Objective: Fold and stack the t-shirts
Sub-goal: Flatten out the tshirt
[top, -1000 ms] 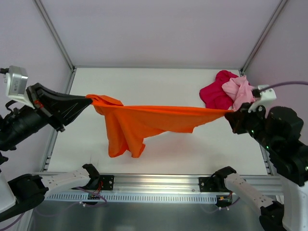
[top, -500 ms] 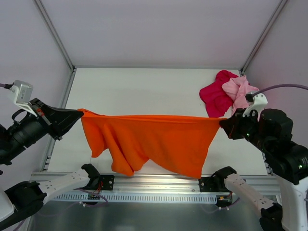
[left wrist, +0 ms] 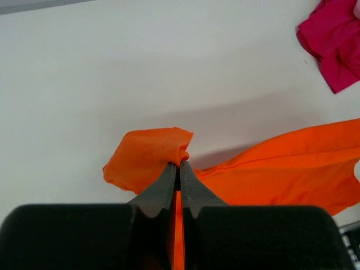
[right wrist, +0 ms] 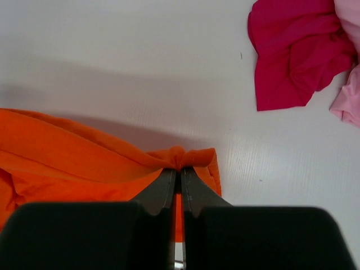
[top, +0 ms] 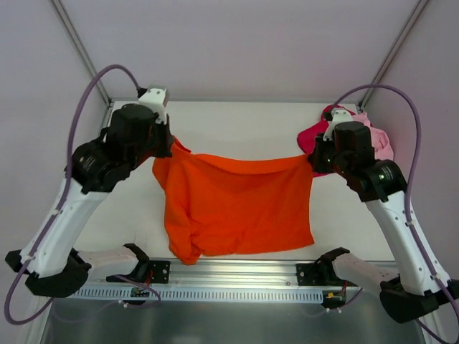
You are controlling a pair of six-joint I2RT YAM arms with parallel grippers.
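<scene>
With left tool (left wrist: 179, 169) and right tool (right wrist: 180, 170) each clamped on a far corner, we spread the orange t-shirt (top: 237, 204) over the middle of the surface (top: 237, 125); next, we think, it needs laying flat.

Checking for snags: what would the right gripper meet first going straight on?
Beyond the orange shirt it pinches, the right gripper would likely hit bare table; the red shirt lies off to the side.

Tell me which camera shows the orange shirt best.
The top view: the whole orange shirt shows there, spread out and held by two corners. Each wrist view shows only one bunched corner pinched in shut jaws.
</scene>
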